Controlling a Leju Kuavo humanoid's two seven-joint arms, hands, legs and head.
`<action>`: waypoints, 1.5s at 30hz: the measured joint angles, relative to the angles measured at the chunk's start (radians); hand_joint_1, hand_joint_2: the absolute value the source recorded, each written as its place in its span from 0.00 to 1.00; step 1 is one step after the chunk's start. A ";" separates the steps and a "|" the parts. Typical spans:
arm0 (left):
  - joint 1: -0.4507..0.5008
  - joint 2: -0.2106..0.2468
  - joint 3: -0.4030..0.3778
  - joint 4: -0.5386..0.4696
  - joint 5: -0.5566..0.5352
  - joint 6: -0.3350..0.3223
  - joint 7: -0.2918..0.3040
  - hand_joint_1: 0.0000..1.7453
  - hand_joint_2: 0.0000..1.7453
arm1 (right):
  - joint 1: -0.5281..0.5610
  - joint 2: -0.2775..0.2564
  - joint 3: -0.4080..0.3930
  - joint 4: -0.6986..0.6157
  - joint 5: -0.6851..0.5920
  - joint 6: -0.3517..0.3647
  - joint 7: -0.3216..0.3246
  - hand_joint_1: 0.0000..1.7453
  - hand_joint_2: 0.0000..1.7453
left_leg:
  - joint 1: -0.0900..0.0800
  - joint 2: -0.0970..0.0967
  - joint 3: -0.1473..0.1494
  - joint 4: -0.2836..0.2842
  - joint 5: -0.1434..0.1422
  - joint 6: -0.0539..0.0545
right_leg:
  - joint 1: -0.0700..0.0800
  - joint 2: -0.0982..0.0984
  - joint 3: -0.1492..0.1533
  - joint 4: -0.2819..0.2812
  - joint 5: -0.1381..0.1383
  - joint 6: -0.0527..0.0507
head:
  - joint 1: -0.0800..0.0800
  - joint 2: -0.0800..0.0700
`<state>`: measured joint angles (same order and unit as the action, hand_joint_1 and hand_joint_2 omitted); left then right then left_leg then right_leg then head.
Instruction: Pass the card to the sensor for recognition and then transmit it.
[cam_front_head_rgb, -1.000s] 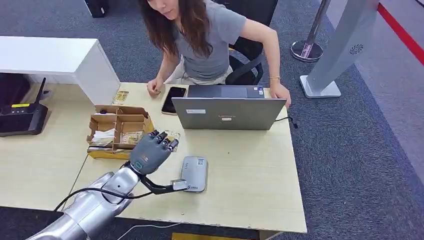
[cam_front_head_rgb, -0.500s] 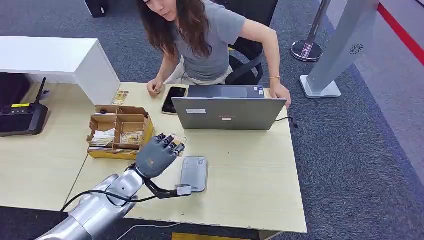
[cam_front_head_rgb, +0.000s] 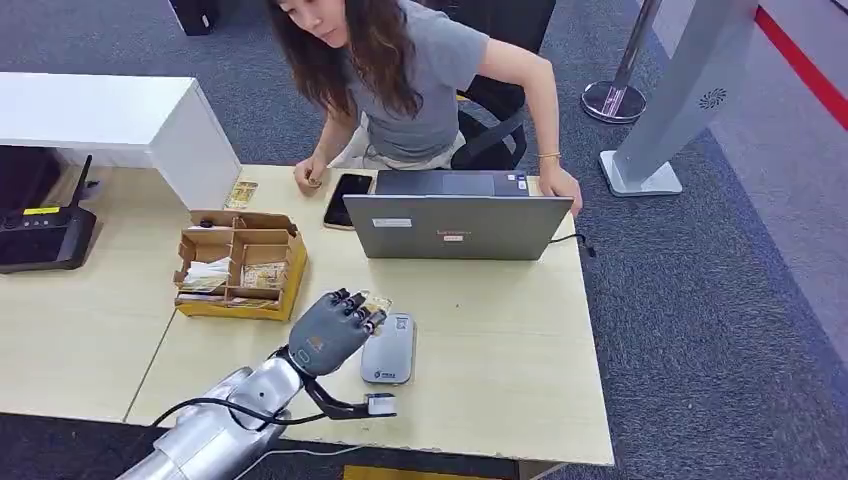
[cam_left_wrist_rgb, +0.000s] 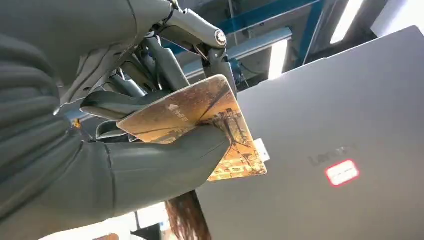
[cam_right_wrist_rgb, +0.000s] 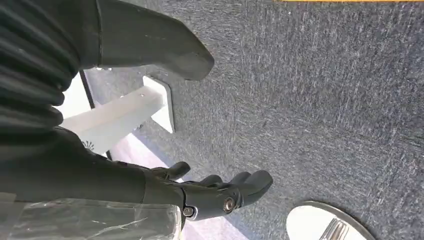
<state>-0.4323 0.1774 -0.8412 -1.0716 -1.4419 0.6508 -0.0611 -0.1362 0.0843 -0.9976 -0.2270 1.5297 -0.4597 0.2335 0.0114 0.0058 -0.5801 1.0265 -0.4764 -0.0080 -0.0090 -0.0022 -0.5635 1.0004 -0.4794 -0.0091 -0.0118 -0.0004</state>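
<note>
Card (cam_left_wrist_rgb: 200, 125) first: we see a gold-and-brown thing with a printed scene and some pale lettering on its face, glossy, rounded at the corners. It sits pinched in our left hand (cam_front_head_rgb: 330, 330), the thick grey thumb (cam_left_wrist_rgb: 165, 160) pressed across its face and the darker fingers (cam_left_wrist_rgb: 120, 102) on the other side, with a good part of it sticking out past the thumb. From the head view we catch just a sliver of it poking out at the fingertips, right above the far-left corner of the sensor (cam_front_head_rgb: 388, 349).

That sensor is a flat grey pad with rounded corners lying on the wooden table (cam_front_head_rgb: 500, 340), a small label at each end. Our hand hovers over its left edge; we can't tell whether the card touches it.

Behind it stands a grey laptop (cam_front_head_rgb: 455, 225), lid turned toward us, and the left wrist view looks straight up at that lid. To the left sits a cardboard organizer (cam_front_head_rgb: 240, 262) with more cards in its compartments. A black phone (cam_front_head_rgb: 348, 198) lies by the laptop, and a person (cam_front_head_rgb: 420, 80) in a grey shirt leans over the far side of the table.

Our right hand (cam_right_wrist_rgb: 215, 192) hangs low above the carpet (cam_right_wrist_rgb: 325, 100), fingers loosely spread and holding nothing.
</note>
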 joint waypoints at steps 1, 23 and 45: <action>0.002 -0.004 0.000 0.002 0.016 0.000 -0.007 1.00 1.00 | 0.000 0.000 0.001 0.000 -0.001 0.000 0.000 0.00 1.00 | 0.000 0.000 0.000 0.000 0.000 0.000 | 0.000 0.000 0.000 0.000 0.000 0.000 | 0.000 0.000; 0.056 -0.051 0.037 0.154 0.169 -0.004 -0.078 1.00 1.00 | 0.000 0.000 0.019 0.000 -0.017 0.001 0.000 0.00 0.00 | 0.000 0.000 0.000 0.000 0.000 0.000 | 0.000 0.000 0.000 0.000 0.000 0.000 | 0.000 0.000; 0.059 -0.072 0.042 0.258 0.143 0.000 -0.092 1.00 1.00 | -0.003 0.000 0.041 0.000 -0.014 0.005 0.005 0.00 0.00 | 0.000 0.000 0.000 0.000 0.000 0.000 | 0.000 0.000 0.000 0.000 0.000 0.000 | 0.000 0.000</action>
<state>-0.3734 0.1053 -0.7996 -0.8133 -1.2989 0.6504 -0.1530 -0.1390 0.0843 -0.9567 -0.2270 1.5152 -0.4551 0.2384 0.0113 0.0057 -0.5800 1.0265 -0.4764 -0.0079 -0.0091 -0.0025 -0.5634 1.0004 -0.4794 -0.0090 -0.0118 -0.0004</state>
